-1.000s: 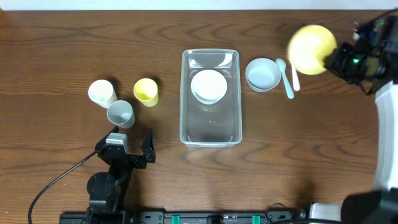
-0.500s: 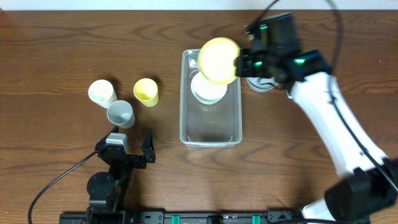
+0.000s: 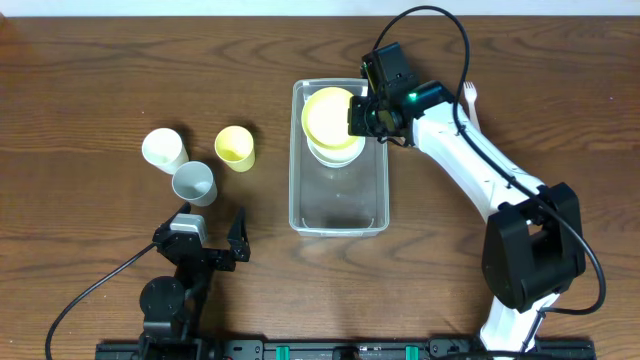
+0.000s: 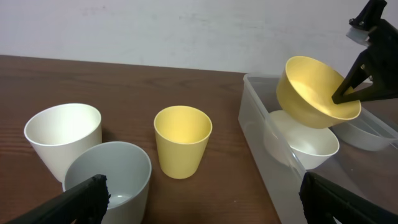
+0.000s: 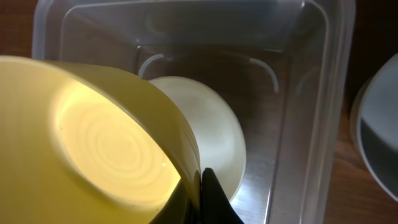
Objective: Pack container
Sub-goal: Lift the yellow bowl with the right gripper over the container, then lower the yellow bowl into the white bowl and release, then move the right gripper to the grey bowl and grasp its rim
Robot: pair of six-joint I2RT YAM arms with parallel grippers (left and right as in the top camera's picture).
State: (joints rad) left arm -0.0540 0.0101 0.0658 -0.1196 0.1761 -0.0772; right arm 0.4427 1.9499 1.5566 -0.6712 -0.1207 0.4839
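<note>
The clear plastic container (image 3: 338, 215) lies mid-table, also in the left wrist view (image 4: 264, 146) and the right wrist view (image 5: 314, 93). A white bowl (image 3: 335, 154) sits in its far end (image 5: 217, 134) (image 4: 305, 146). My right gripper (image 3: 358, 118) (image 5: 200, 186) is shut on the rim of a yellow bowl (image 3: 330, 115) (image 5: 93, 149) (image 4: 314, 93), held tilted just above the white bowl. My left gripper (image 3: 212, 240) (image 4: 199, 196) is open and empty near the front left, in front of three cups.
A white cup (image 3: 163, 150), a grey cup (image 3: 194, 183) and a yellow cup (image 3: 235, 147) stand left of the container. A pale bowl (image 5: 379, 137) (image 4: 367, 134) lies right of the container, mostly hidden under the right arm overhead. A fork shows beyond the arm.
The right arm has swung left from the far right with the yellow bowl, and lowered it over the white bowl in the container. The left arm has not moved.
</note>
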